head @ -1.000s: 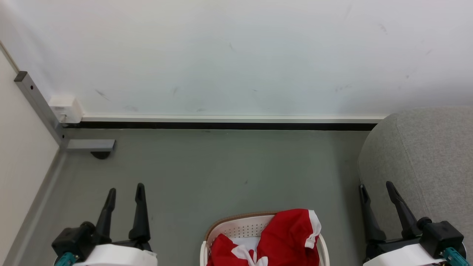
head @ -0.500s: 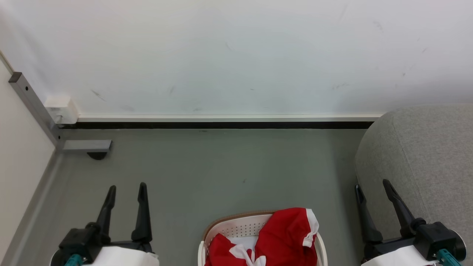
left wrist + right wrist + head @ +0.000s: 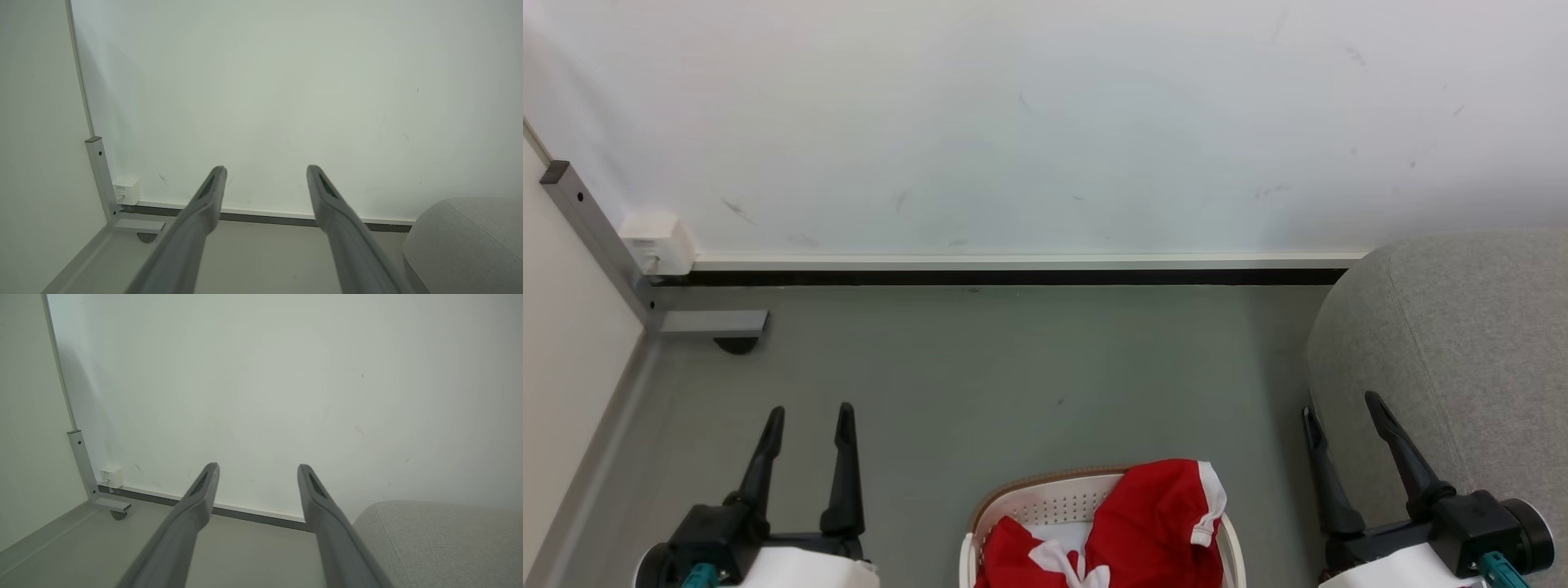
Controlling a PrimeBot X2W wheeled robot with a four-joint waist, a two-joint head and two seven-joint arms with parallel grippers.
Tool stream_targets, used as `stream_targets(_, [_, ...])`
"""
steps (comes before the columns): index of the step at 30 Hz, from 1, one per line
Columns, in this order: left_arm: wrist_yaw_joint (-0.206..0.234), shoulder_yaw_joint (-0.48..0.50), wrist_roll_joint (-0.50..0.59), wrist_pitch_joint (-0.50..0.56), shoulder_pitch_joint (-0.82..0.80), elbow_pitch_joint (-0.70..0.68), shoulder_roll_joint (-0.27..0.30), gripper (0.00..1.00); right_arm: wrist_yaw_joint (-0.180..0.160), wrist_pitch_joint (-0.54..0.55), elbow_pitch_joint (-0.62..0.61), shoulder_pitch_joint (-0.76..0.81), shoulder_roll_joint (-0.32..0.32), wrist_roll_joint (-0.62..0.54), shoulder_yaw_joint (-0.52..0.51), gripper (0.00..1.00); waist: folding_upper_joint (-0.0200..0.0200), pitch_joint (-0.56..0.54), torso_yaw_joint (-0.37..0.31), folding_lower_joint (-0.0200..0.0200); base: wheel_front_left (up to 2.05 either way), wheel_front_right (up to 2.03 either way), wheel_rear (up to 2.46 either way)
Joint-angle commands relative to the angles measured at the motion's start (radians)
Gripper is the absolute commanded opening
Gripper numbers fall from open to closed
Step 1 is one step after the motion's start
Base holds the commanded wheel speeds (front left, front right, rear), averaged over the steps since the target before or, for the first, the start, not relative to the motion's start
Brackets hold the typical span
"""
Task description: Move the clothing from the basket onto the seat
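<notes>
Red clothing (image 3: 1152,523) with white trim lies heaped in the cream basket (image 3: 1045,498) at the bottom middle of the head view, partly cut off by the frame edge. The grey seat (image 3: 1462,343) rises at the right, and its rounded corner also shows in the wrist views (image 3: 470,241) (image 3: 441,539). My left gripper (image 3: 810,415) stands open at the lower left, well left of the basket. My right gripper (image 3: 1341,406) stands open at the lower right, in front of the seat's left edge. Both point toward the wall with nothing between their fingers (image 3: 265,169) (image 3: 257,467).
A white wall (image 3: 1045,122) with a dark baseboard (image 3: 1013,278) closes the far side. A metal bracket (image 3: 596,237) and a small white socket box (image 3: 658,242) sit in the left corner by a side panel (image 3: 564,367). Grey floor (image 3: 1013,376) lies between basket and wall.
The whole picture has shifted slightly left, so the camera has moved. Both grippers sit a little higher in the head view. The clothing and basket look unchanged.
</notes>
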Motion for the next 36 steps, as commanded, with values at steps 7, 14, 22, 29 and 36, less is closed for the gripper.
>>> stream_targets(7, [0.002, -0.002, -0.001, -0.001, 0.004, -0.003, 0.007, 1.00, -0.002, 0.000, -0.008, -0.008, -0.004, -0.013, -0.002, 1.00, 0.0000, 0.005, 0.003, 0.0000, 0.00, 0.00, 0.00])
stream_targets(14, [0.002, -0.008, -0.024, -0.001, 0.001, -0.003, 0.007, 1.00, -0.002, 0.000, -0.001, -0.012, -0.004, -0.013, 0.002, 1.00, 0.0000, 0.009, -0.005, 0.0000, 0.00, 0.00, 0.00])
stream_targets(22, [-0.015, -0.018, -0.036, -0.001, -0.050, -0.014, 0.007, 1.00, -0.002, 0.000, -0.038, -0.060, -0.004, 0.004, -0.004, 1.00, 0.0000, 0.107, -0.061, 0.0000, 0.00, 0.00, 0.00])
stream_targets(29, [-0.061, -0.053, 0.001, -0.001, -0.169, 0.045, 0.007, 1.00, -0.002, 0.000, -0.108, -0.139, -0.003, -0.008, -0.026, 1.00, 0.0000, 0.274, -0.105, 0.0000, 0.00, 0.00, 0.00])
stream_targets(36, [-0.102, -0.153, 0.059, 0.006, -0.303, 0.297, 0.043, 1.00, -0.002, 0.000, -0.154, -0.204, -0.004, 0.012, -0.054, 1.00, 0.0000, 0.386, -0.157, 0.0000, 0.00, 0.00, 0.00])
